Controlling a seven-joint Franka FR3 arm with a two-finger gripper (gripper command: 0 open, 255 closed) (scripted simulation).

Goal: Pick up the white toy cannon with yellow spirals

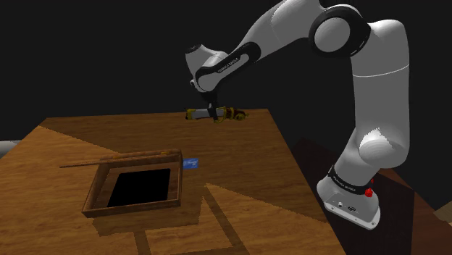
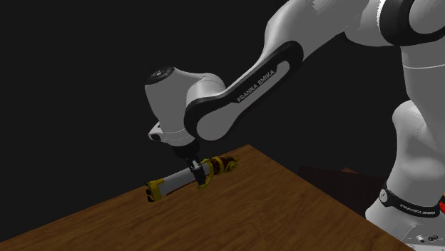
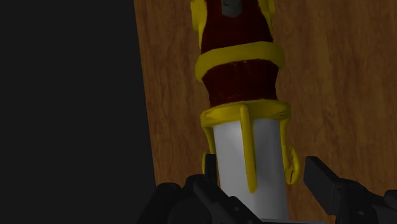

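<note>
The toy cannon lies on its side at the far edge of the wooden table. Its barrel is white with yellow bands, and its other half is dark red with yellow trim. My gripper has come down over the middle of it. In the wrist view the white barrel stands between the two black fingers. A narrow gap shows beside that finger, so my gripper is open around the barrel. In the second exterior view my gripper reaches the cannon from above.
A shallow wooden box with a dark inside sits on the near part of the table, with a small blue item at its far corner. Just behind the cannon, the table's far edge meets a black area. The stand is at lower right.
</note>
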